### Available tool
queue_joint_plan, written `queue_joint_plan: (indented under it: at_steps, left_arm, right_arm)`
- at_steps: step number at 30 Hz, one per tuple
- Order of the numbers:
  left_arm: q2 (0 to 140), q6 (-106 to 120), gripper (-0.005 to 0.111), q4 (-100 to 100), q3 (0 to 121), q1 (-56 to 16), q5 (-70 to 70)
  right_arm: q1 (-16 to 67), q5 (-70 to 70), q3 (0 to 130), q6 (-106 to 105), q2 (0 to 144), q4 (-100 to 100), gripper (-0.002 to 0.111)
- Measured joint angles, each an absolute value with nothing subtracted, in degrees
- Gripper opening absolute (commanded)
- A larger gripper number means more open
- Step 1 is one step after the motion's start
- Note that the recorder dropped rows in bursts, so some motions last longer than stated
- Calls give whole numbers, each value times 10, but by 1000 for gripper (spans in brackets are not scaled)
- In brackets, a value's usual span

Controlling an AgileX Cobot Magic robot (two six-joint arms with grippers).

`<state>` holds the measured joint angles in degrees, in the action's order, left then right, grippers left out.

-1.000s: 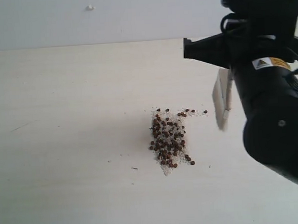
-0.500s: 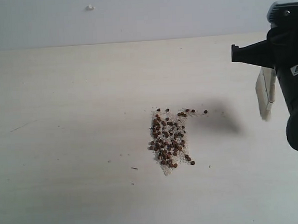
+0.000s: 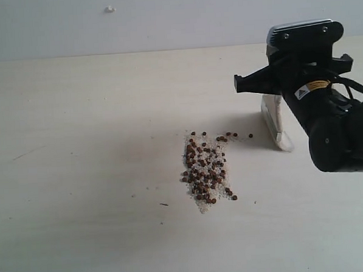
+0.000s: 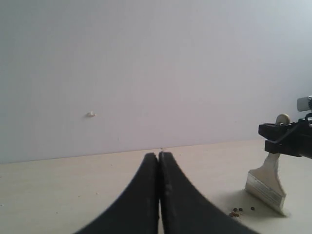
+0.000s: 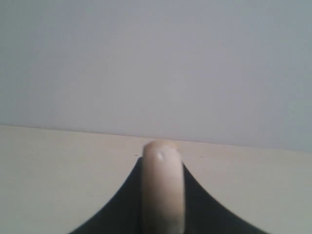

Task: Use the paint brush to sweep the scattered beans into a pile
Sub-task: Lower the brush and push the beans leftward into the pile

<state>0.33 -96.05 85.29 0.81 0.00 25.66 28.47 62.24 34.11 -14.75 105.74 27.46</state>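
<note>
Most of the beans [image 3: 197, 148] already sit in one pile [image 3: 205, 182], centre of the exterior view. A few lie loose at its upper right, trailing toward the paint brush [image 3: 274, 120].

1. Brush position: right of centre in the ext. view, just beyond the loose beans and apart from the pile. Its shadow meets it at the table [image 3: 80, 178], so we judge the bristles down or nearly so. Contact not confirmed.

2. Grip: right gripper [image 3: 276, 91] is clamped on the handle. The right wrist view shows the rounded handle end wedged between the two fingers. Left gripper [image 4: 159, 161] has its fingers pressed together, holding nothing, and is absent from the ext. view.

3. Step in hand, our judgement: start of a tidy-up stroke. Main gathering looks done and only the loose beans remain.

4. Next move calls for: bristles kept on the table, then a short drag toward frame left, stopping at the pile's edge. Light pressure, else the beans roll or the pile spreads.

5. Orientation: long axis approx. upright, handle up in the gripper, bristles down. Ext. view shows it near edge-on, lower end slanting toward frame lower right, broad face toward the pile. Left wrist view shows the broad face.
</note>
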Motion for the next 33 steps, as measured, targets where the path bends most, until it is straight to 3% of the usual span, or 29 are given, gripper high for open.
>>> queue_joint_plan:
  at_steps: [19, 33]
  left_arm:
    - [3, -960, 0, 853, 8, 0, 257]
    - [3, -960, 0, 853, 8, 0, 258]
  right_arm:
    - [283, 527, 393, 85, 1059, 47, 0]
    - [283, 518, 394, 77, 1042, 66, 0]
